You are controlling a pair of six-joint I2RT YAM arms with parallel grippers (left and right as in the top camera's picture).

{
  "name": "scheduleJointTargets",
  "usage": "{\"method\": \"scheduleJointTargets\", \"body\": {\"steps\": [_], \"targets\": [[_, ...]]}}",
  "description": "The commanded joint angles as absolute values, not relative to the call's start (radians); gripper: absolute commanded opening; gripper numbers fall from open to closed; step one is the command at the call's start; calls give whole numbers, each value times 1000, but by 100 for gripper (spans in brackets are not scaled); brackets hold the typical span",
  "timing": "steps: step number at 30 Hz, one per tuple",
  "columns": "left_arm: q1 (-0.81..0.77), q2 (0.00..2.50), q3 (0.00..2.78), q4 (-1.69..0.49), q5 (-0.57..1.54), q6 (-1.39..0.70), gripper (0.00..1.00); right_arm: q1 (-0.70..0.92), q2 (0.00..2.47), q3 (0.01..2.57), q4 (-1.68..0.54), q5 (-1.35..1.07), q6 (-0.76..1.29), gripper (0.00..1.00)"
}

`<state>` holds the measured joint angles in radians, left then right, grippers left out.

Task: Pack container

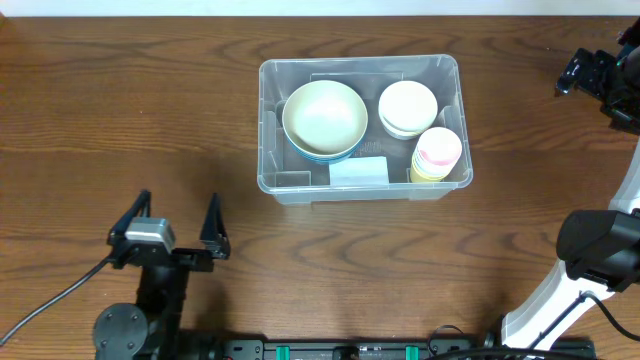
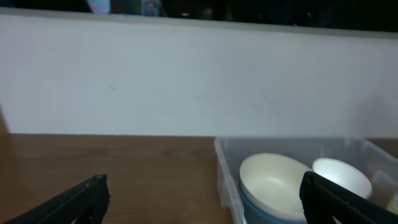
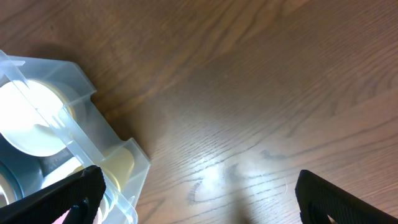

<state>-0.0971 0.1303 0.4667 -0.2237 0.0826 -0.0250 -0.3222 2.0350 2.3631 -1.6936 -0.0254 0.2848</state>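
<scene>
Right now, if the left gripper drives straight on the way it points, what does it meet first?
Probably nothing: the left gripper points across bare brown wooden table toward its far edge. The large clear plastic rectangular container sits right of that line, though depth is unclear.

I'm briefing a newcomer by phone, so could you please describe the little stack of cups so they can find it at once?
On the wooden table stands a clear plastic container. Seen from overhead, the cup stack sits in its lower right corner, right of the pale label. It alone is narrow, pink over yellow; its neighbours are a wide cream bowl and white bowls.
</scene>
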Motion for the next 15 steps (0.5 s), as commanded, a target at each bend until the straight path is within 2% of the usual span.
{"method": "scheduleJointTargets", "body": {"steps": [1,5,15], "targets": [[-89,62,401,-197,151,-9,98,-323,2010,2382,-1695,-15,299,99],[-89,1,318,-176,155,-8,98,-323,2010,2382,-1695,-15,299,99],[-89,2,154,51,172,-8,98,-323,2010,2382,-1695,-15,299,99]]}}
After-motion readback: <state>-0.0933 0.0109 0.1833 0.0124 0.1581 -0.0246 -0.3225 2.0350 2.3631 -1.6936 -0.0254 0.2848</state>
